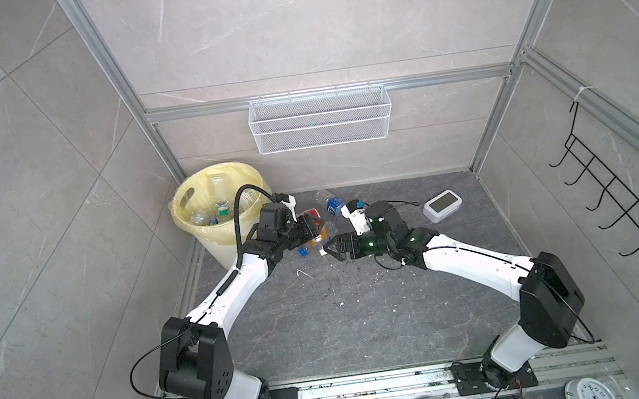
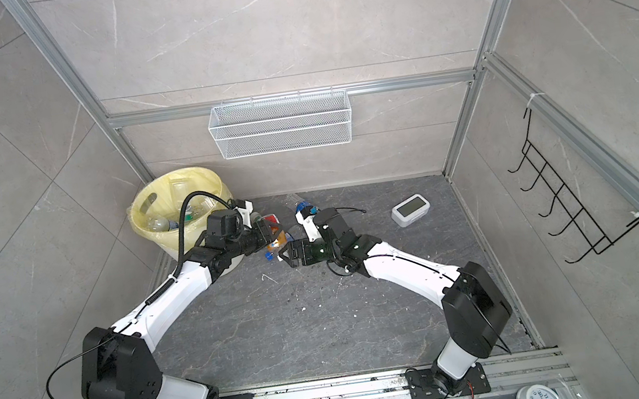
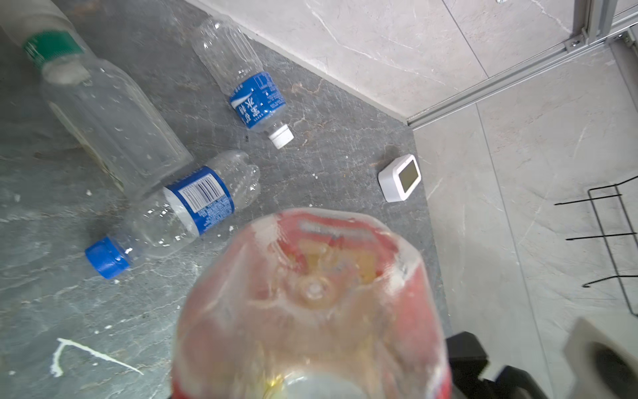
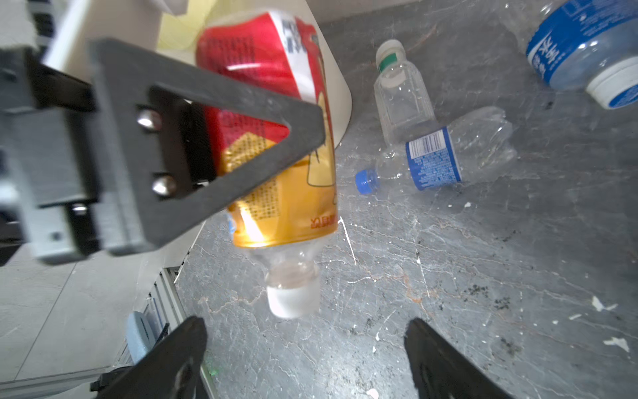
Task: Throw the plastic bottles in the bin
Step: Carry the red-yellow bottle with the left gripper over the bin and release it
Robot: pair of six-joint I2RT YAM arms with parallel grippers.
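Right wrist view, red-and-gold labelled plastic bottle (image 4: 293, 193) clamped mid-body between left gripper (image 1: 313, 226) jaws, clear of floor (image 4: 448, 259), white cap (image 4: 293, 304) facing right gripper (image 4: 303, 326), its jaws wide apart, just short of cap, bin (image 1: 224, 255) close beside.

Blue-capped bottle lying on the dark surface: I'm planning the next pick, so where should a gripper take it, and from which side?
The blue-capped bottle lies flat on its side, so come from straight above, jaws across its long axis, probably on the clear body between label and base. The green-banded bottle seems to butt against it at the label's cap-side edge, leaving little room there.
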